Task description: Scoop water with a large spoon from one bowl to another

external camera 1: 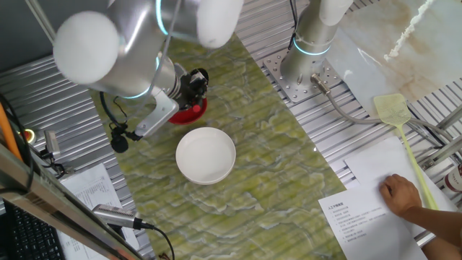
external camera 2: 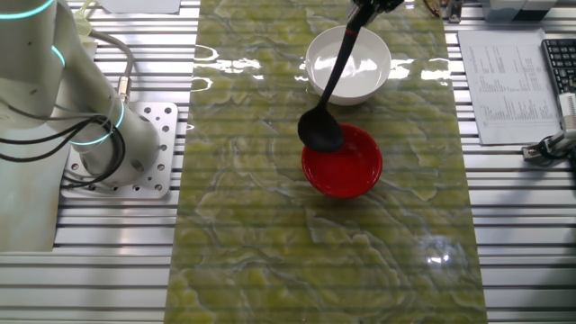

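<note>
While the arm leans over the bench:
ladle [external camera 2: 321, 131]: scoop over red bowl [external camera 2: 353, 171] left rim
white bowl [external camera 2: 360, 72]: just beyond
gripper [external camera 2: 370, 4]: grasping handle top

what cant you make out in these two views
- Gripper: cut off by the top edge in one fixed view.
- Red bowl: mostly hidden by the arm in one view.
- Water in the ladle or white bowl: not discernible.
</note>
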### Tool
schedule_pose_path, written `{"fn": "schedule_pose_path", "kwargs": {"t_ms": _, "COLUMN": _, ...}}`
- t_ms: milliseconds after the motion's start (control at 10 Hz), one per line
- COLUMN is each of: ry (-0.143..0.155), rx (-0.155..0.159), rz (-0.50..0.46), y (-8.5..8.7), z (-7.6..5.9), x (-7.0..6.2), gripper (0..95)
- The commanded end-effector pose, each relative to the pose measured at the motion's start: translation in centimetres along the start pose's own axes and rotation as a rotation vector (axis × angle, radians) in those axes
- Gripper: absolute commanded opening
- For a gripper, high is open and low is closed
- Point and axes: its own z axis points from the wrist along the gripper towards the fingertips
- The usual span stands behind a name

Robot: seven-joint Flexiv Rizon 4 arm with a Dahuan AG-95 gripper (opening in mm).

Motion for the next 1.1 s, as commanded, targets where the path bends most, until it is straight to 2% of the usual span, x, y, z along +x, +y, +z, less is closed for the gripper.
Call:
{"fn": "schedule_pose_path", "kwargs": {"t_ms": 100, "ry": 0.007, "rx": 0.122, "rz": 0.076, "y": 0.23, "z": 0.12, "x": -0.02, "gripper": 0.0}}
{"fn": "schedule_pose_path", "kwargs": {"t_ms": 200, "ry": 0.011, "rx": 0.152, "rz": 0.086, "y": 0.13, "z": 0.24, "x": 0.02, "gripper": 0.0}}
{"fn": "schedule_pose_path", "kwargs": {"t_ms": 600, "ry": 0.015, "rx": 0.215, "rz": 0.107, "y": -0.32, "z": 0.69, "x": 0.11, "gripper": 0.0}}
{"fn": "schedule_pose_path", "kwargs": {"t_ms": 800, "ry": 0.019, "rx": 0.257, "rz": 0.114, "y": -0.47, "z": 0.84, "x": 0.15, "gripper": 0.0}}
{"fn": "schedule_pose_path", "kwargs": {"t_ms": 1100, "ry": 0.016, "rx": 0.285, "rz": 0.137, "y": -0.70, "z": 1.10, "x": 0.18, "gripper": 0.0}}
